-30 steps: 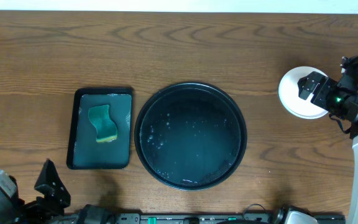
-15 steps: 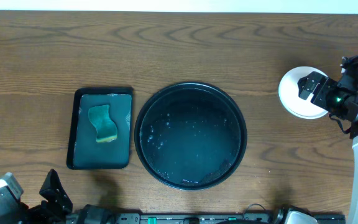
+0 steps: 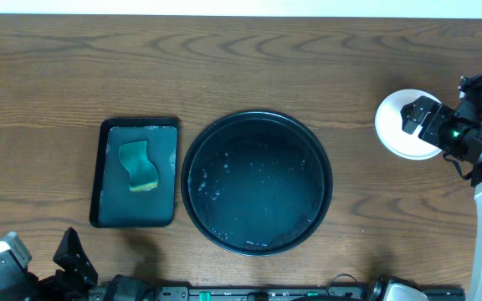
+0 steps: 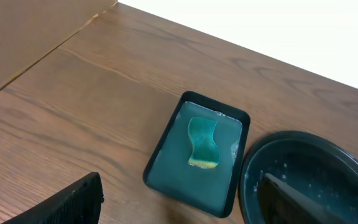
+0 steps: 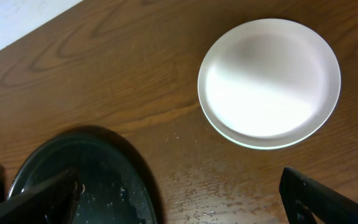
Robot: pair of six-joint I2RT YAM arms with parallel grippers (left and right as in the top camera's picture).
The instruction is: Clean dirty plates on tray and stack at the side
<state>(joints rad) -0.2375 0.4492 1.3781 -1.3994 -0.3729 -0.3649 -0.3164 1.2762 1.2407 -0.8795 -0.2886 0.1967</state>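
Plates (image 3: 392,127) partly hidden under right gripper (image 3: 415,117), stack count unclear, tray (image 4: 303,163) cropped at edge

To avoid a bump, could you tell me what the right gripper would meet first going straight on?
Probably the bare tabletop between the plates and the tray, though depth is unclear.

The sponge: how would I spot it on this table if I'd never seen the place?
Find the large round black tray in the middle of the wooden table. Just left of it lies a smaller dark rectangular tray, and the sponge lies inside that. It is the only green, wavy-sided thing there, with one yellowish end.
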